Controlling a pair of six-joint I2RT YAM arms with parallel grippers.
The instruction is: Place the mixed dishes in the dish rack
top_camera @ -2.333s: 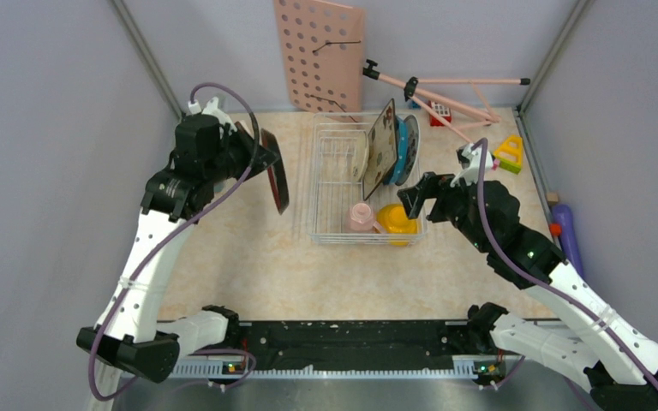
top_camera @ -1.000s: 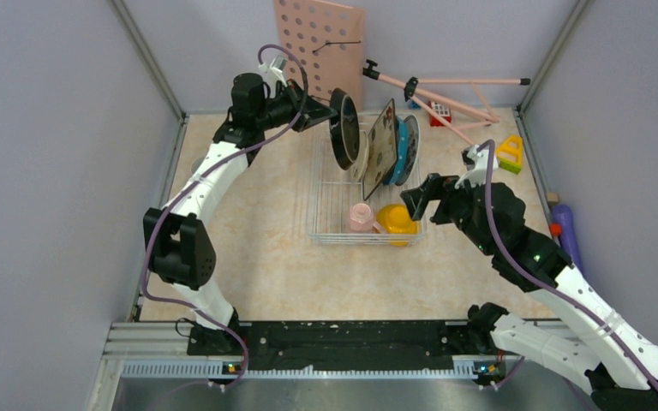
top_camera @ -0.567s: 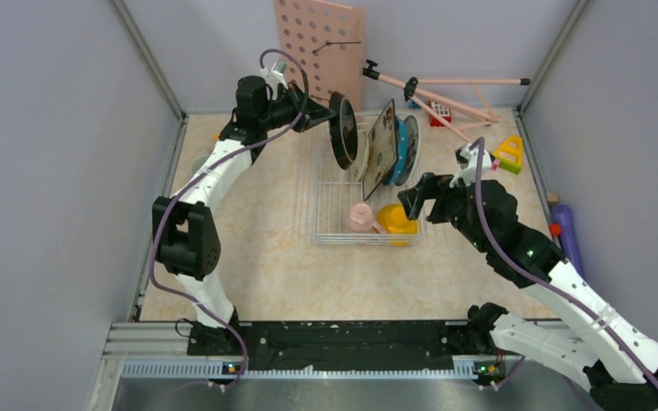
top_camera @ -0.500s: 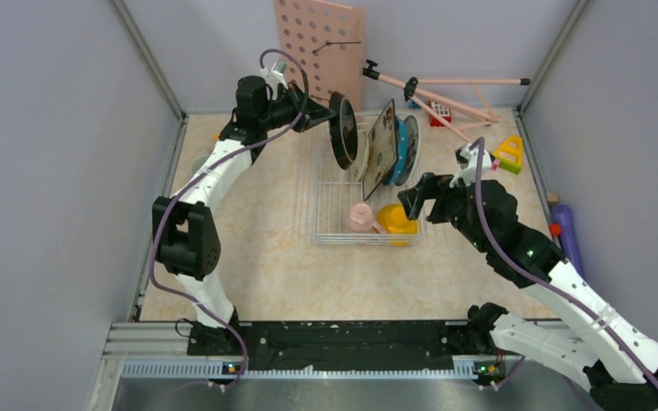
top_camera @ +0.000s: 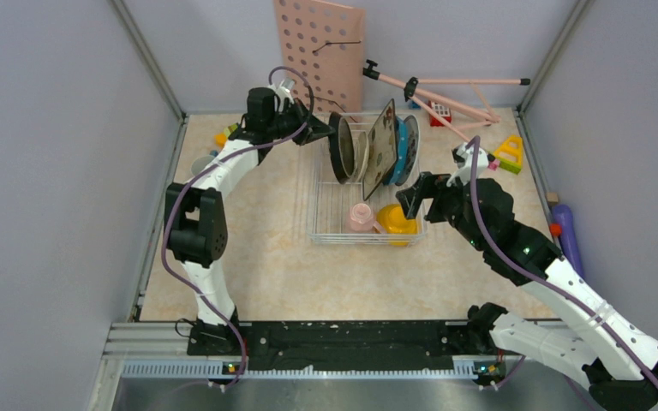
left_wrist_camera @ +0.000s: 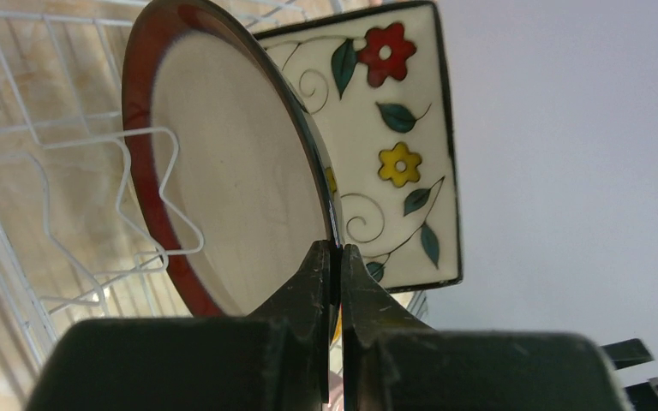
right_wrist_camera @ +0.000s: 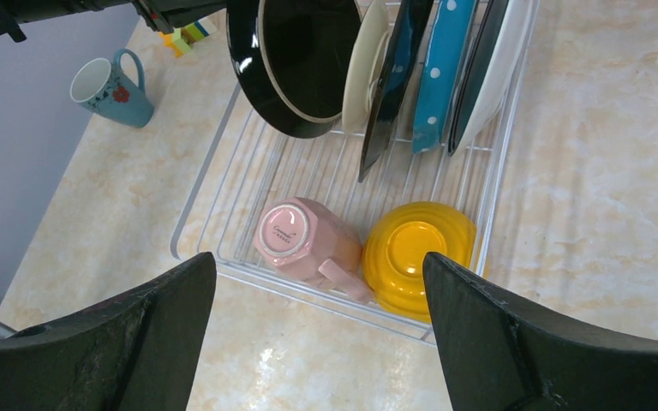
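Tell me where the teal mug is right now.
In the right wrist view's upper left, the teal mug sits on the table outside the dish rack, beside the grey wall.

Teal mug (top_camera: 200, 163) partly hidden by left arm (top_camera: 223, 167); white patterned plate (right_wrist_camera: 505, 73) partly hiding teal dotted plate (right_wrist_camera: 445, 77).

The pink mug (right_wrist_camera: 296, 235) bears a small stamp on its base, too blurred to read.
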